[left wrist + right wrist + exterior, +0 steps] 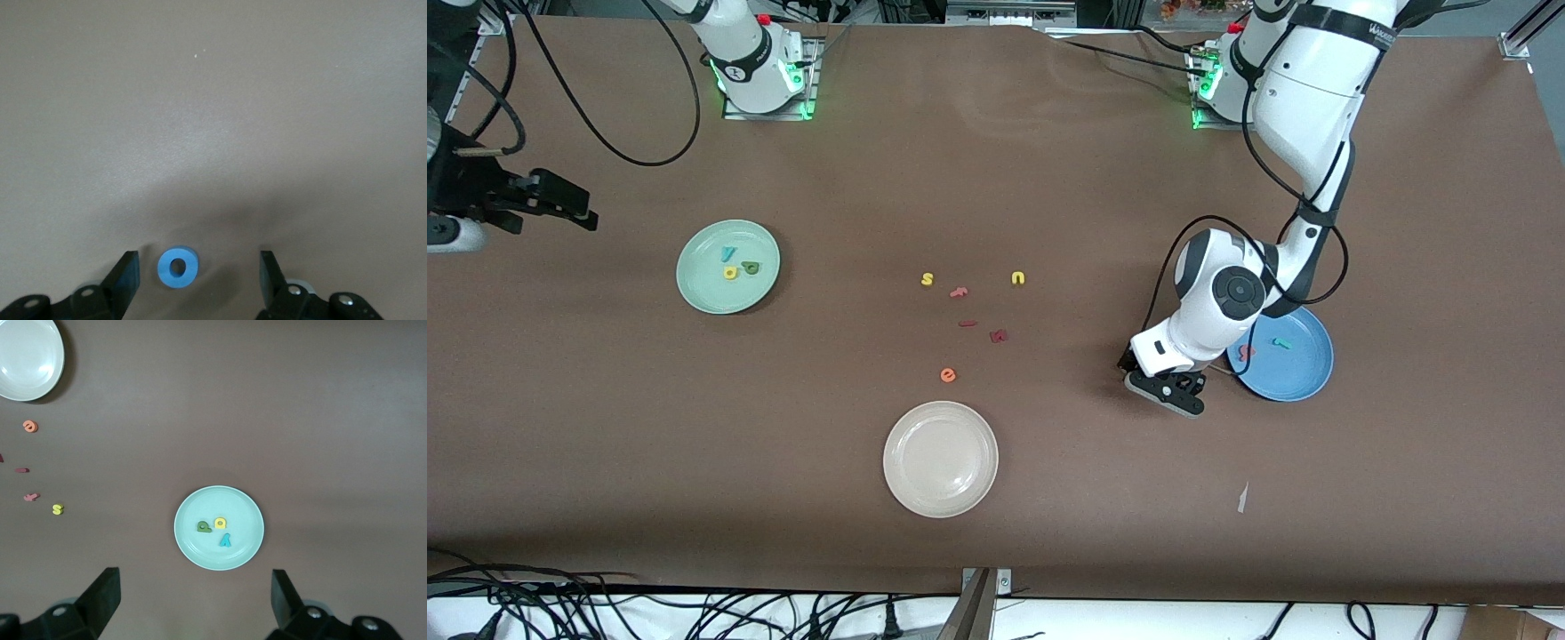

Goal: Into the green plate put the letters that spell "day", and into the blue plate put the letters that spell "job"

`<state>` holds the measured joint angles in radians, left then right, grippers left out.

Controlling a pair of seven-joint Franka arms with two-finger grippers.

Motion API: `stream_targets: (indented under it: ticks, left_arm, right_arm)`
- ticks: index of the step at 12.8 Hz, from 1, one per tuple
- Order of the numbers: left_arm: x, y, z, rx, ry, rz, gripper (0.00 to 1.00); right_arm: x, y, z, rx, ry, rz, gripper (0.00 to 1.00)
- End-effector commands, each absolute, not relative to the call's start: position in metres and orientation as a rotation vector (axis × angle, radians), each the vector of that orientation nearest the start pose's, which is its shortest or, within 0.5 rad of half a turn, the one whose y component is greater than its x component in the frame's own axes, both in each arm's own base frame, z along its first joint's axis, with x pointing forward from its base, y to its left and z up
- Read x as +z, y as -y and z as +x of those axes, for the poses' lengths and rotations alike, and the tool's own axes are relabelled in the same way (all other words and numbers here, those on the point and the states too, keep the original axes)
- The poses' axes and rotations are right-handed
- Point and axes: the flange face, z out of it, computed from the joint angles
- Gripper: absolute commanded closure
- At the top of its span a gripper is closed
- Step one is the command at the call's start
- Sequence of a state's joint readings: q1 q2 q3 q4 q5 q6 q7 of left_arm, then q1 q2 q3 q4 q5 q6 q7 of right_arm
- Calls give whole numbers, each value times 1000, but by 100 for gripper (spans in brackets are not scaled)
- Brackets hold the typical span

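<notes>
Low over the table just beside the blue plate (1294,373), on the side toward the middle of the table: the left gripper (1169,391), fingers (127,277) spread apart. Between them in the left wrist view, flat on the brown table (1049,178), the blue "o" (177,267), touching neither finger, nearer one than the other. Not gripped.

On the blue plate, two letters down already: the salmon-pink "b" (1245,352) near the rim beside the arm, partly hidden by it, and the teal "j" (1282,342) closer to the plate's middle.

Up at the right arm's end of the table, waiting: the right gripper (560,203), wide open, holding nothing. Below its camera, the green plate (248,520) with all three letters lying together: dark green "d" (204,527), yellow "a" (220,523), teal "y" (226,540).

Loose in the middle of the table: yellow "s" (927,279), yellow "u" (1018,278), three small reddish letters (967,324) between and below them, orange "e" (948,375) nearest the cream-white plate (911,484). Nothing on the cream-white plate.
</notes>
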<state>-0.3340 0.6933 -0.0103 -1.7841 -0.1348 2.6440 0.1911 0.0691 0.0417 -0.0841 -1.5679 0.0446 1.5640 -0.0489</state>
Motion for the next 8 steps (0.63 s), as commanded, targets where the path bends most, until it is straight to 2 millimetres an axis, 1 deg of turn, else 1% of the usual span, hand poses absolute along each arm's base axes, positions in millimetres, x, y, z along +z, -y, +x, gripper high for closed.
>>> stream_targets:
  ticks: [1, 2, 3, 4, 5, 6, 7, 8]
  left_arm:
    - [181, 211, 643, -276, -637, -3145, 19]
    - [180, 210, 643, -273, -635, -3145, 19]
    - [178, 210, 643, -268, -635, -3145, 19]
    - [176, 210, 642, -263, -632, -3145, 19]
    - [176, 210, 642, -263, -621, -3149, 19]
    - [174, 211, 642, -258, -618, -3150, 20]
    - [171, 210, 641, -251, -618, -3150, 22]
    - [167, 213, 638, -238, -627, -3147, 25]
  right_arm:
    - [602, 0, 551, 85, 66, -3112, 0]
    - [606, 0, 545, 92, 47, -3114, 0]
    - [611, 1, 539, 64, 40, -3116, 0]
    - [612, -3, 539, 55, 42, -3117, 0]
    - [614, -15, 542, 8, 75, -3126, 0]
    - [612, -21, 545, -35, 85, -3129, 0]
    - [612, -31, 546, -39, 85, -3149, 0]
    - [609, -40, 549, -40, 45, -3153, 0]
